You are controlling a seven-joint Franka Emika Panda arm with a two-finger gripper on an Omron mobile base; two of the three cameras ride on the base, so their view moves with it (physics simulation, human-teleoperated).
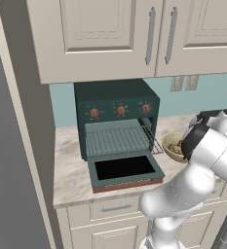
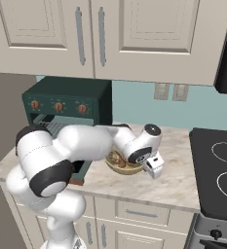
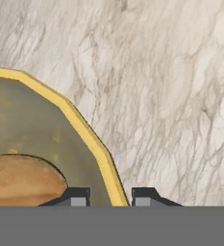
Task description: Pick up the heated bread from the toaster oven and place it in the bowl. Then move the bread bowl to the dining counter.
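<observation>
Holding the bread point(image 3: 22, 180), the bowl point(image 3: 92, 139) has its rim pinched by the claw point(image 3: 111, 197).

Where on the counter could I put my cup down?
Bare marble runs from the bowl right to the stove, and left of the toaster oven to the counter edge. It is crowded between oven door and bowl, and the gripper pinches the rim on the stove side.

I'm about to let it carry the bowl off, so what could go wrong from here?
The gripper pinches only the thin rim of the bowl, so the bowl may tip or slip when lifted. The bread lies loose inside and could slide out. The toaster oven door hangs open close by; a swing could clip it.
</observation>
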